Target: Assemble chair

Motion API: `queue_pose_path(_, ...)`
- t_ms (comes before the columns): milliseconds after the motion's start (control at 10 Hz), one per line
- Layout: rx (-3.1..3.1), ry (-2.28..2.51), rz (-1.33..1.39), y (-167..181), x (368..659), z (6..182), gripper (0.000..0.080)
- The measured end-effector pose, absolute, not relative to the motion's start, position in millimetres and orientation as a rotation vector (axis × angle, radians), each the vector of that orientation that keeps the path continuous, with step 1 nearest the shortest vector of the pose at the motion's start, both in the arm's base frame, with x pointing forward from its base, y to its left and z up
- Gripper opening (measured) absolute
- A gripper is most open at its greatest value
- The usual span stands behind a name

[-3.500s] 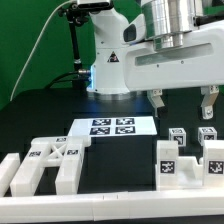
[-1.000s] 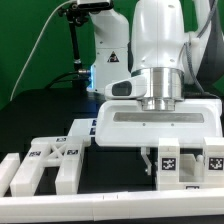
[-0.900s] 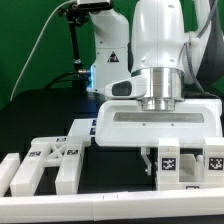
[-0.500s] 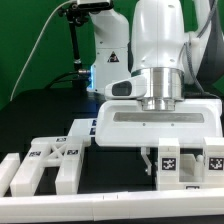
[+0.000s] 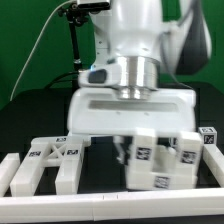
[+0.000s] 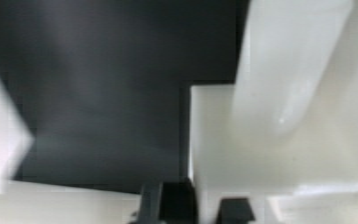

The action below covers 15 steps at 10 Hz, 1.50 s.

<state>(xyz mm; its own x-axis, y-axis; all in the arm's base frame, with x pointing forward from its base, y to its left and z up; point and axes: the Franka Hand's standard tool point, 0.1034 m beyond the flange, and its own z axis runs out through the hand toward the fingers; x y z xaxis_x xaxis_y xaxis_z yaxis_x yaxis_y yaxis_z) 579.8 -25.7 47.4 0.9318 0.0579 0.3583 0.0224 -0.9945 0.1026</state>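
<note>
My gripper [image 5: 131,147] hangs low over the table, right of centre in the exterior view. It is shut on a large white chair block [image 5: 158,160] with black-and-white tags, which sits tilted under the hand. In the wrist view the two dark fingertips [image 6: 169,205] straddle a thin white wall of that block [image 6: 215,140], with my gripper [image 6: 202,203] closed on it. A flat white chair part with tags [image 5: 52,160] lies at the exterior view's left. A small tagged cube [image 5: 207,137] stands at the far right.
A white border rail [image 5: 100,206] runs along the table's front edge. The robot's base [image 5: 100,75] stands at the back, with a dark post and cable to its left. The black table shows between the two groups of parts.
The hand has moved toward the exterior view's left, and the tagged block has come with it and now sits tilted. The left part has not moved.
</note>
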Motion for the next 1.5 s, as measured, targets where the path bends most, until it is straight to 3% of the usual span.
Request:
queue_pose_path(200,3.082,0.016,0.403,-44,561,80.5,0.0034)
queue_pose_path(400,3.160,0.039,0.038,-32,557,111.2,0.0034)
queue_pose_path(600,3.175,0.032,-0.150,-29,552,101.6,0.0034)
queue_pose_path(1100,3.083,0.055,-0.809,-18,549,104.4,0.0034)
queue_pose_path(1500,2.922,0.074,-1.201,-20,553,93.9,0.0034)
